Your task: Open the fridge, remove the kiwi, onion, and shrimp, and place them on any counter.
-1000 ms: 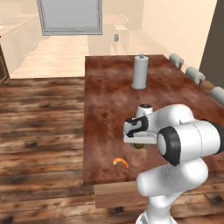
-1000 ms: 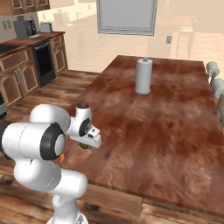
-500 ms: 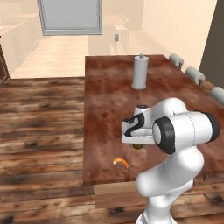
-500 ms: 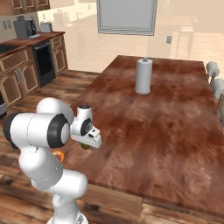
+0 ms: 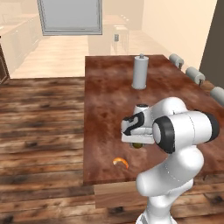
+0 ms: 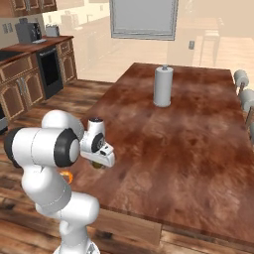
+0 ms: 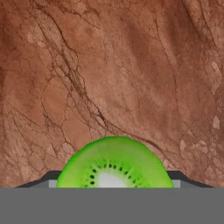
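A lime-green kiwi (image 7: 114,162) sits cut face up between my gripper's (image 7: 113,180) two dark fingertips, which touch its sides. My gripper (image 5: 136,141) hangs just over the counter (image 5: 109,100), near its front left part, shut on the kiwi (image 5: 138,145). From the right, the kiwi (image 6: 99,164) peeks out under the hand. A small orange shrimp (image 5: 120,162) lies on the counter close to the front edge, just left of the hand. From the right the shrimp (image 6: 67,176) is half hidden behind my arm. The fridge and the onion are out of view.
A grey paper-towel roll (image 5: 140,72) stands upright at the counter's far middle. Padded stools (image 5: 192,74) line the counter's right side. Dark wooden cabinets with an oven (image 6: 49,69) stand at the far left across the plank floor.
My arm's elbow and forearm have risen a little towards the hand, while the hand with the kiwi has stayed almost in place above the counter. The shrimp has not moved.
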